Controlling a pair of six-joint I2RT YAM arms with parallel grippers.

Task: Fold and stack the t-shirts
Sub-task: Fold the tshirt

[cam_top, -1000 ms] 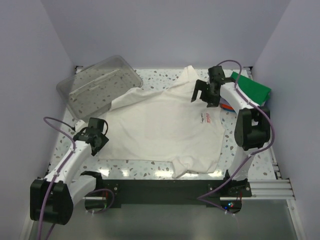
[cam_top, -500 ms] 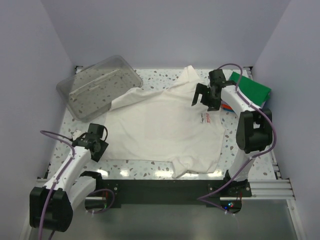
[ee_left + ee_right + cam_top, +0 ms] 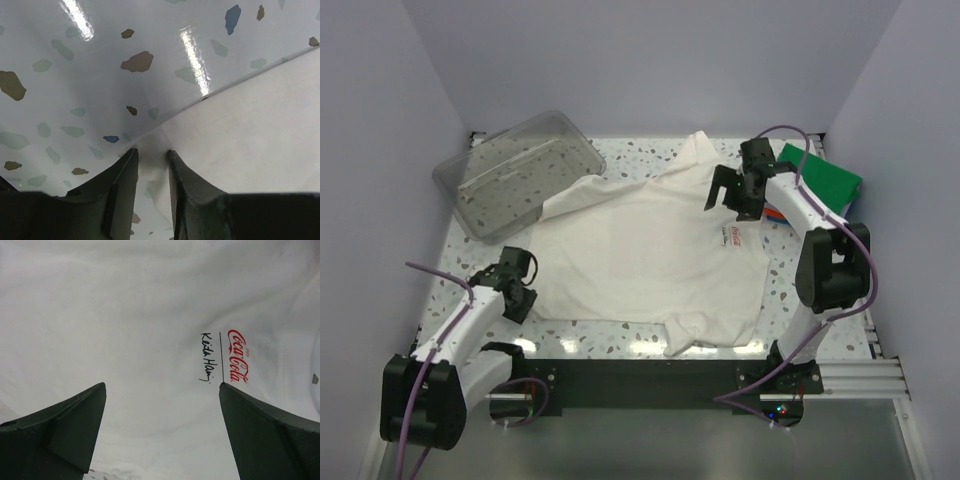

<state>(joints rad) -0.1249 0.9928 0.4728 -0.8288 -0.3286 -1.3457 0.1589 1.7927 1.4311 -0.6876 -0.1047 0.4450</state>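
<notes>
Cream-white t-shirt lies spread flat across the middle of the speckled table. The left gripper, farther up the shirt's left side a second ago, now straddles the hem corner near the table's near-left corner, its fingers narrowed to a slim gap. The right gripper hovers wide apart over the red chest logo toward the far-right corner, barely shifted.

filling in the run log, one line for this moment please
left fingers: astride cream t-shirt corner, grip unclear | right fingers: open above red chest logo | green t-shirt: folded, far right
</notes>
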